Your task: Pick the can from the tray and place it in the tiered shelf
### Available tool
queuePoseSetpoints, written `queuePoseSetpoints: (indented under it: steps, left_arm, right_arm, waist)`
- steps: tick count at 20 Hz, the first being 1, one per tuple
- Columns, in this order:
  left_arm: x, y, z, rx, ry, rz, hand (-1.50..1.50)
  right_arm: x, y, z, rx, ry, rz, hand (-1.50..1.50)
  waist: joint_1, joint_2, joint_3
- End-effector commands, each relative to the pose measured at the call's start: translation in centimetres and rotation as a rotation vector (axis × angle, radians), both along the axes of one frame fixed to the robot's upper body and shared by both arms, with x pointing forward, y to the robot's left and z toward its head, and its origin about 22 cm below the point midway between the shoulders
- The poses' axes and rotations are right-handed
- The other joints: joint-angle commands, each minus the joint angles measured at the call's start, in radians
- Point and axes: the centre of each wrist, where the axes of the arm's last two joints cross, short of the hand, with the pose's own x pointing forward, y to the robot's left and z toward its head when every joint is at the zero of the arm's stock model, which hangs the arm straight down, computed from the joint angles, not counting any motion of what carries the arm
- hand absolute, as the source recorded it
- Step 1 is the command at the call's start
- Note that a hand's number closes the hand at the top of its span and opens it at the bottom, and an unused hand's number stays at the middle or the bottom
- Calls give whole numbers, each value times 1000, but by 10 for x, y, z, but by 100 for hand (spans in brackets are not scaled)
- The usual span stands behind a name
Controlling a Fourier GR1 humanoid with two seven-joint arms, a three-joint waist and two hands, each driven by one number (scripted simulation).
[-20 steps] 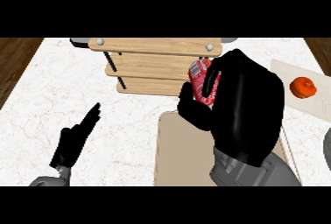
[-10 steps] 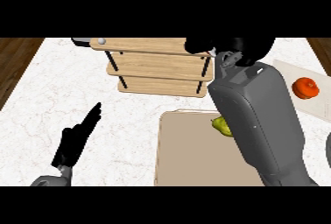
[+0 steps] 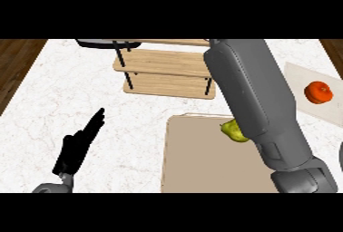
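The wooden tiered shelf [image 3: 167, 74] with black posts stands at the back centre of the counter. My right forearm [image 3: 258, 99] stretches from the lower right over the beige tray [image 3: 201, 158] and past the shelf's right end. It runs out of the picture at the top, so its hand is out of sight. The can shows nowhere. My left hand [image 3: 77, 147] rests open at the lower left, fingers straight and pointing away from me.
A yellow-green pear [image 3: 233, 131] lies on the tray, partly behind my right forearm. A red-orange fruit [image 3: 319, 92] sits on a white board [image 3: 301, 106] at the right. A dark, grey-rimmed object [image 3: 107, 43] lies at the shelf's top left.
My right hand, which held the red can above the tray, has moved away over the shelf and out of the picture's top. The pear has come into sight. The left hand stays still.
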Motion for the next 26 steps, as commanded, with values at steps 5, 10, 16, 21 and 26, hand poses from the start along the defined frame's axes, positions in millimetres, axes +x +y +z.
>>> queuePoseSetpoints:
  steps: [5, 10, 16, 21, 26]
  left_arm:
    - [8, -3, 1, -10, -20, -34, 0]
    - [14, -12, 7, 0, -21, -46, 0]
    - [12, -29, 5, 5, -19, -54, 0]
    - [8, -6, 10, 17, -19, -19, 0]
    - [-8, 0, 2, 9, 5, 15, 0]
  right_arm:
    - [27, 4, -40, 146, 115, 56, 150]
    - [32, -39, -34, 700, -17, -2, -150]
    - [38, -41, -42, 906, -203, 53, -150]
    - [37, -34, -41, 892, -454, -14, -150]
    - [33, -60, -47, 874, -670, -176, -150]
  waist:
    - [25, 13, 0]
    - [49, 23, 4]
    - [58, 20, 3]
    - [32, 5, 1]
    - [-18, -8, 2]
